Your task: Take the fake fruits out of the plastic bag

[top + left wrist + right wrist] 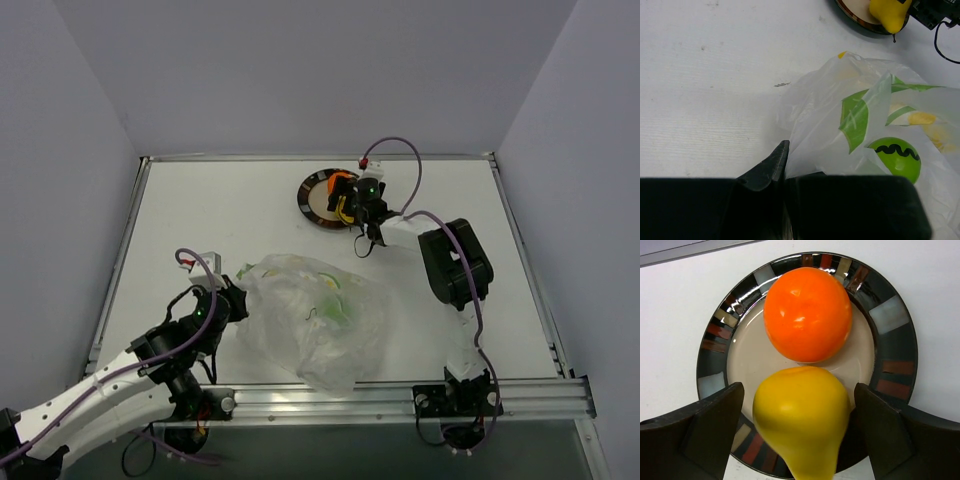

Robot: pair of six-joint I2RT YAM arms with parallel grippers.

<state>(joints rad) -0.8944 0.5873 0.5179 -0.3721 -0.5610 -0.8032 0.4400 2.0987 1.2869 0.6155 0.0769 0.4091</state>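
At the plate (890, 315) rim, the pear (800, 415) sits against the orange (807, 315), loose inside the open right pincer (797, 405); it could roll onto the bench (200, 220). The left pincer (785, 170) pinches the bag (820, 110), green print on it; the film may slip.

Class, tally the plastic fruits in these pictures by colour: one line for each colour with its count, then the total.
Orange fruit: 1, on the plate
Yellow fruit: 1
Green fruit: 0
Total: 2
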